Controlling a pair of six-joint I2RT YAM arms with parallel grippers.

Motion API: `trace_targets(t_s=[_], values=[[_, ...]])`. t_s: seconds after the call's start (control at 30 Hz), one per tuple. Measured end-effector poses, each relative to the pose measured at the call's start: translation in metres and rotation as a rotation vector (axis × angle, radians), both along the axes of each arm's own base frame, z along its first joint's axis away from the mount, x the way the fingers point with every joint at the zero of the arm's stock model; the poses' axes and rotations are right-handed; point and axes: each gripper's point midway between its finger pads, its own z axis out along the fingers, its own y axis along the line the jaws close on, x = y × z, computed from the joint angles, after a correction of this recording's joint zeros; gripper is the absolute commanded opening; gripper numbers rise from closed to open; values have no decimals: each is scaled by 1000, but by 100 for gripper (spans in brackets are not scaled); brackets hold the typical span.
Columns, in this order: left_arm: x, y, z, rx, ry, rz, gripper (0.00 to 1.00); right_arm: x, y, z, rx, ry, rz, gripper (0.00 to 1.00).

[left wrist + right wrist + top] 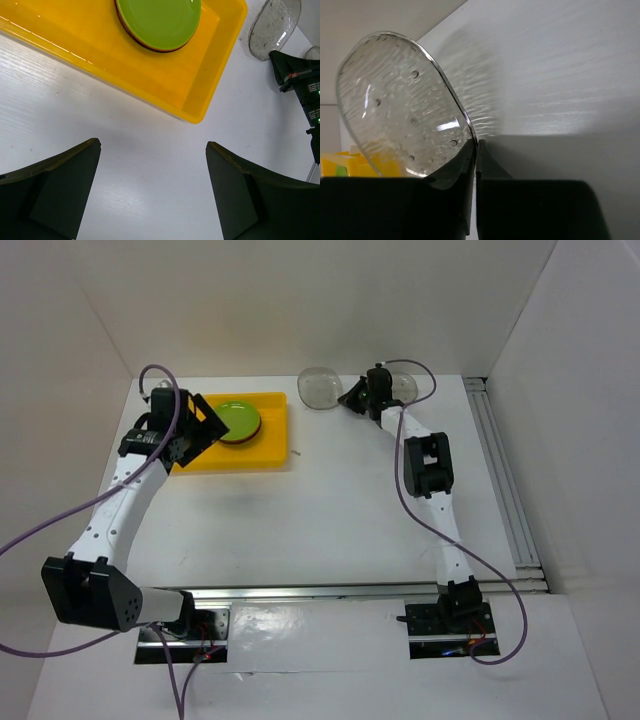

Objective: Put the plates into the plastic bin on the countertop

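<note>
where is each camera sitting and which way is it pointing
Top external: above and behind the arms, looking down on the white table; the left arm, right arm and bases show.
Left wrist: on the left arm, looking down past the open left gripper at the yellow bin and green plate.
Right wrist: on the right arm, facing the translucent plate pinched in the right gripper.
Shared: the translucent plate appears in all three.

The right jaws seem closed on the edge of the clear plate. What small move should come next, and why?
Probably lift the right gripper slightly, straight up. Its jaws pinch the rim of the translucent grey plate, which sits tilted. Once clear of the table, it can travel to the yellow bin, where a green plate tops a stack.
</note>
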Motion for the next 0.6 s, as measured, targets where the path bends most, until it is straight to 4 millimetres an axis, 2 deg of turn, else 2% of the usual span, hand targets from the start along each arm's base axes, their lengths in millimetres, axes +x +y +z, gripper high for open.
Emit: trace_targets(t_s=[0.17, 0.27, 0.43, 0.6], values=[[-5, -2, -14, 6, 27, -18, 100, 1, 3, 0, 50, 8, -12, 0], [-8, -12, -25, 5, 42, -61, 100, -20, 0, 2, 62, 30, -24, 0], [-4, -55, -29, -34, -12, -194, 100, -112, -23, 5, -25, 145, -56, 0], [-1, -105, -32, -70, -58, -334, 100, -208, -44, 21, -111, 181, -47, 0]])
